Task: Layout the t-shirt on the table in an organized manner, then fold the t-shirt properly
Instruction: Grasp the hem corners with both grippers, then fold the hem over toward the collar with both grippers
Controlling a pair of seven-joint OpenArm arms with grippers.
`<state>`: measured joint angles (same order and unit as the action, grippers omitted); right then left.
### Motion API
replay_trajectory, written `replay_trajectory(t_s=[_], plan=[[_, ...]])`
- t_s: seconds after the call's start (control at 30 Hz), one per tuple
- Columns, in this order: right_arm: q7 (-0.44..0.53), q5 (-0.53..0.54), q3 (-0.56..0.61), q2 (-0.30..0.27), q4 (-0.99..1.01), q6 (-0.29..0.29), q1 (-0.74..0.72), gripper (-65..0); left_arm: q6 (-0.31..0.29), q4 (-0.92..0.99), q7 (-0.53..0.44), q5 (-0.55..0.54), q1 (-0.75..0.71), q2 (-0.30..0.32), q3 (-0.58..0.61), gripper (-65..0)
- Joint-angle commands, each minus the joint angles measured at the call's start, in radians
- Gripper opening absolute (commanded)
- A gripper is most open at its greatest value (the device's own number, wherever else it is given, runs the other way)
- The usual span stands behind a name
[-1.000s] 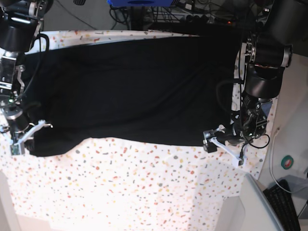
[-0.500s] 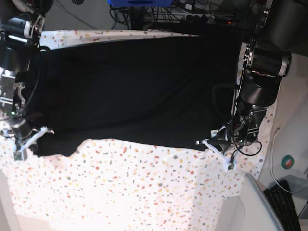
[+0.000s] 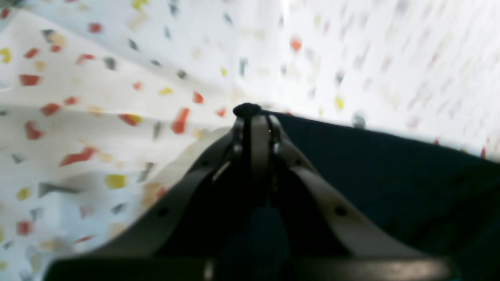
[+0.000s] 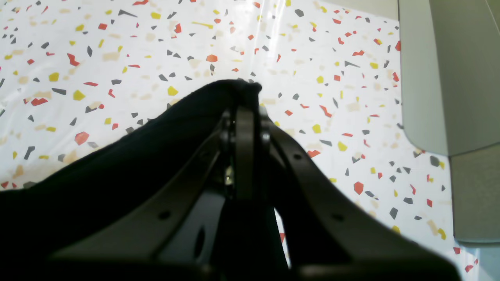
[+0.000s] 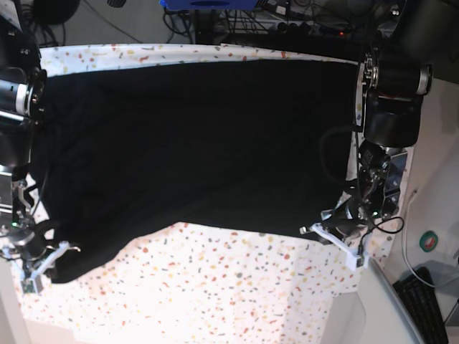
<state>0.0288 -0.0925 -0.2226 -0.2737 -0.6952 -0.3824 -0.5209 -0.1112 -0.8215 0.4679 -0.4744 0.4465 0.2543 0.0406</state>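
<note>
The black t-shirt (image 5: 201, 143) lies spread wide over the far half of the speckled table (image 5: 237, 294). Its near edge sags in a curve between two held corners. In the base view my left gripper (image 5: 315, 231) is at the right, shut on the shirt's near right corner. The left wrist view shows its jaws pressed together (image 3: 252, 117) with a nub of black t-shirt (image 3: 390, 164) sticking out at the tips. My right gripper (image 5: 61, 252) is at the left, shut on the near left corner. In the right wrist view, the t-shirt (image 4: 117, 168) drapes over its closed jaws (image 4: 244, 101).
A plain grey surface (image 4: 449, 78) borders the table at its near corner, seen also in the base view (image 5: 373, 308). A keyboard (image 5: 423, 301) and a green tape roll (image 5: 429, 241) lie off the table at right. Cables and a blue object (image 5: 208, 3) sit behind the far edge.
The left gripper has shut on the shirt's near right corner. Both grippers have pulled their corners toward the near table edge, the right one farther, so the shirt now covers more of the table.
</note>
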Motion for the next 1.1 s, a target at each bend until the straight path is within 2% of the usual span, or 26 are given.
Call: replay_trajectory(t_s=[0.0, 0.2, 0.47, 0.6, 0.73, 0.9, 1.07], plan=[[0.058, 0.012, -0.002, -0.014, -0.014, 0.009, -0.028, -65.0, 0.001, -0.049, -0.021, -0.007, 0.019, 0.018, -0.031, -65.0], [0.084, 0.01, -0.001, -0.016, -0.014, 0.009, -0.017, -65.0, 0.001, -0.206, 0.044, -0.007, -0.016, 0.018, -0.086, -65.0], [0.082, 0.01, -0.001, -0.019, -0.014, 0.009, 0.015, -65.0, 0.001, -0.286, 0.045, -0.007, -0.096, 0.015, -0.123, -65.0], [0.069, 0.01, -0.002, -0.019, -0.073, 0.009, 0.081, -65.0, 0.001, -0.367, 0.048, -0.007, -0.177, 0.018, -0.123, -65.0], [-0.069, 0.009, -0.002, -0.02, -0.249, 0.009, 0.183, -65.0, 0.001, -0.462, 0.058, -0.011, -0.272, 0.018, -0.161, -65.0], [-0.281, 0.012, -0.013, -0.017, -0.456, 0.009, 0.293, -65.0, 0.001, -0.569, 0.233, -0.01, -0.351, 0.007, -0.204, -65.0], [-0.401, 0.012, -0.142, 0.029, -0.574, 0.003, 0.382, -65.0, 0.001, -0.744, 0.24, -0.014, -0.475, -0.003, -0.252, -65.0]])
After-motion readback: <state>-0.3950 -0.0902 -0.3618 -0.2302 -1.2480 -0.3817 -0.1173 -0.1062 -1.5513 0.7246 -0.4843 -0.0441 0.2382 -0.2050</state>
